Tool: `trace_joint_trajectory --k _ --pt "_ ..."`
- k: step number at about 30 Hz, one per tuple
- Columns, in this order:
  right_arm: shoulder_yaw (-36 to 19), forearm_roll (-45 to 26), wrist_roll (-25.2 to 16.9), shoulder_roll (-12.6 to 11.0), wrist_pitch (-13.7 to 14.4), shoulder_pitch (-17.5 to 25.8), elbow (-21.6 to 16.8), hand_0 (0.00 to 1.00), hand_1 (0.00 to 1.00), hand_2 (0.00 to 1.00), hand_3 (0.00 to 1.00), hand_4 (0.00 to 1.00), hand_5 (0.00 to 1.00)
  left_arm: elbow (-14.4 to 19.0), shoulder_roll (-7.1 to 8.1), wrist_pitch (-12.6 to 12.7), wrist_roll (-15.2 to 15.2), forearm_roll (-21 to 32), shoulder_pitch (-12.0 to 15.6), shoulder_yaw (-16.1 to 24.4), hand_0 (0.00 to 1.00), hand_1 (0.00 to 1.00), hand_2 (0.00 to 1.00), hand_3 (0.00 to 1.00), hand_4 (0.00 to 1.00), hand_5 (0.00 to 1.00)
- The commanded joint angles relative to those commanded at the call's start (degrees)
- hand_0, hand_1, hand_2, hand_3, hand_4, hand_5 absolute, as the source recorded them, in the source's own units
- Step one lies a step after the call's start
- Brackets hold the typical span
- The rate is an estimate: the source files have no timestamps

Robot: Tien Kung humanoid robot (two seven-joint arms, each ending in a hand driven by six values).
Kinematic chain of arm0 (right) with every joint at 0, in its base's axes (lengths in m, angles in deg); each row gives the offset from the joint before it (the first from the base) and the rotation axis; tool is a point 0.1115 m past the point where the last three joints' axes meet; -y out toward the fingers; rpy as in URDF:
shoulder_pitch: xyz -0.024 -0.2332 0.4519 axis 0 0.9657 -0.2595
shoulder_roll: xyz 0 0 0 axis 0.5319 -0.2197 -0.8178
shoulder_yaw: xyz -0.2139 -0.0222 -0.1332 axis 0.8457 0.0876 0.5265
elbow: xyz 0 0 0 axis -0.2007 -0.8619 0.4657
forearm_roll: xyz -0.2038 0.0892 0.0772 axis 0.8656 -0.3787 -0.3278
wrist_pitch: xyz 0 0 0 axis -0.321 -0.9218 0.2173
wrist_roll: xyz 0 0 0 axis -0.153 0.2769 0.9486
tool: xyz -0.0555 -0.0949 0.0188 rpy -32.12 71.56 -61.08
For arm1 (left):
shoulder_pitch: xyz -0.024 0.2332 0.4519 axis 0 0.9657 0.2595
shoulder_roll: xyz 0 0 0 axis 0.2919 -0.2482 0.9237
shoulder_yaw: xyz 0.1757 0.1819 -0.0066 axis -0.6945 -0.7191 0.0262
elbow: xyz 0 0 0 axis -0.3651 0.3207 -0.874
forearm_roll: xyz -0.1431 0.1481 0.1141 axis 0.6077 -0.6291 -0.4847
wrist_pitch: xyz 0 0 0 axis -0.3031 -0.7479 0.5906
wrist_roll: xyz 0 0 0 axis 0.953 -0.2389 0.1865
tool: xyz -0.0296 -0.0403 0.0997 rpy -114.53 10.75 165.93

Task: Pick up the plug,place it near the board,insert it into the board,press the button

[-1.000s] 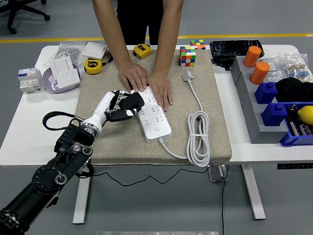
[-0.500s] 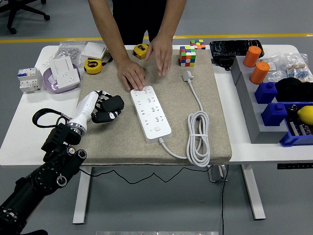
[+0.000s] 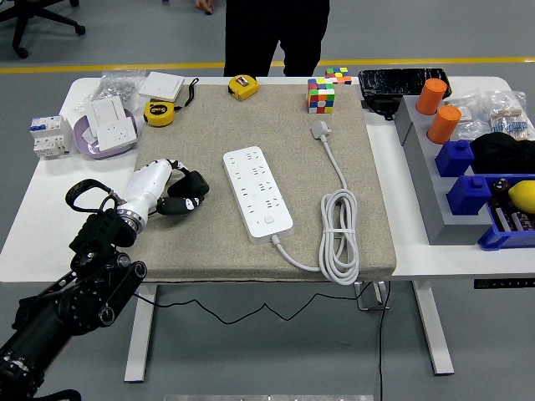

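A white table point(image 3: 50, 242) is seen under a beige fabric mat point(image 3: 209, 242), with grey floor beyond and a yellow line point(image 3: 125, 67) painted across it at the top. An office chair's base point(image 3: 33, 21) is glimpsed in the far left corner. A person in dark clothing point(image 3: 272, 33) is stood at the far edge, hands off the table.

On the mat the white power strip point(image 3: 257, 194) is laid at a slant, its round button point(image 3: 268, 221) near the lower end. Its cable is looped in a coil point(image 3: 338, 238) to the right, and the plug point(image 3: 320, 129) is left lying flat near the mat's far right corner, well apart from the strip.

The left hand point(image 3: 180, 194) is held low over the mat's left side, just left of the strip, its black fingers point(image 3: 194, 180) loosely curled with nothing gripped.

Two yellow tape measures point(image 3: 159, 113), a colour cube point(image 3: 320, 94), white wall sockets point(image 3: 113, 124), orange cylinders point(image 3: 438, 109) and blue bins point(image 3: 501, 217) are noted around the edges. No writing can be read anywhere.
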Motion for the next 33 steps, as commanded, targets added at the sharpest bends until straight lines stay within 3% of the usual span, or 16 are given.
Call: trace_joint_trajectory --k 1,2,7,8,13,14,19,20,22,25,26,27,31,32,33 --pt "0.00 -0.02 -0.01 -0.01 0.00 -0.01 0.00 0.867 0.746 0.711 0.683 0.990 0.589 0.21 0.03 -0.08 -0.10 -0.28 0.02 0.06 0.933 0.971 0.850 0.606 0.739 0.311" --pt "-0.07 0.02 0.00 0.00 0.00 -0.03 0.00 0.865 0.745 0.711 0.683 0.990 0.589 0.60 0.09 -0.12 -0.28 -0.98 0.05 0.19 0.989 0.998 0.912 0.642 0.800 0.344" --pt "-0.36 0.22 0.00 0.01 -0.03 -0.04 0.00 0.865 0.745 0.711 0.683 0.990 0.589 4.09 0.71 -1.04 -2.50 -5.24 0.48 1.25 0.989 0.998 0.912 0.642 0.800 0.344" --pt "-0.32 0.22 0.00 0.00 -0.07 -0.03 0.00 0.861 0.745 0.711 0.678 0.981 0.587 4.91 0.83 -0.92 -2.97 -5.24 0.67 1.49 0.998 0.998 0.998 0.905 0.939 0.444" --pt "-0.79 0.65 0.06 0.06 -0.11 0.15 0.00 0.861 0.745 0.711 0.678 0.981 0.587 9.15 1.02 -1.16 -4.89 -5.24 1.74 2.83 0.998 0.998 0.998 0.905 0.939 0.444" --pt "-0.79 0.69 0.08 0.06 -0.13 0.19 0.00 0.862 0.745 0.711 0.681 0.988 0.593 9.58 1.10 -1.52 -5.14 -5.24 1.74 2.84 0.998 0.998 0.998 0.963 0.998 0.511" --pt "-0.12 0.13 -0.03 0.03 -0.05 0.12 0.00 0.862 0.745 0.711 0.681 0.988 0.593 9.84 1.32 -2.32 -5.27 -5.24 1.79 2.70 0.998 0.998 0.998 0.963 0.998 0.511" --pt "0.02 0.01 -0.06 0.02 -0.02 0.10 0.00 0.862 0.743 0.711 0.680 0.987 0.589 9.99 1.33 -1.72 -4.83 -5.24 1.98 2.67 0.998 0.998 0.998 0.970 0.998 0.573" --pt "0.01 0.07 -0.04 0.02 -0.02 0.09 0.00 0.862 0.743 0.711 0.680 0.987 0.589 10.51 1.15 1.18 -2.58 -5.24 2.69 2.76 0.998 0.998 0.998 0.970 0.998 0.573" --pt "-0.09 0.29 0.04 0.04 -0.03 0.12 0.00 0.862 0.743 0.711 0.680 0.987 0.589 11.90 0.65 5.42 1.32 0.20 4.06 3.40 0.998 0.998 0.998 0.970 0.998 0.573" --pt "-0.24 0.48 0.08 0.05 -0.04 0.13 0.00 0.861 0.744 0.711 0.681 0.987 0.586 13.62 0.16 7.36 3.66 2.81 5.30 4.16 0.998 0.998 0.998 0.998 0.998 0.893" --pt "-0.43 0.68 0.10 0.08 -0.04 0.14 0.00 0.861 0.744 0.711 0.681 0.987 0.586 15.17 -0.19 8.54 5.61 5.42 6.34 4.76 0.998 0.998 0.998 0.998 0.998 0.893" --pt "-0.36 0.99 0.04 0.25 -0.03 0.35 0.00 0.861 0.744 0.711 0.681 0.987 0.586 22.43 -0.67 7.80 11.41 14.73 10.69 6.89 0.998 0.998 0.998 0.998 0.998 0.893" --pt "-0.24 1.09 0.01 0.37 -0.05 0.53 0.00 0.862 0.743 0.711 0.678 0.980 0.578 24.60 -0.67 6.52 12.53 17.33 12.13 7.36 0.998 0.998 0.998 0.998 0.998 0.998" --pt "-0.10 1.17 -0.02 0.45 -0.08 0.63 0.00 0.862 0.743 0.711 0.678 0.980 0.578 26.54 -0.67 5.41 13.25 19.94 13.46 7.77 0.998 0.998 0.998 0.998 0.998 0.998"
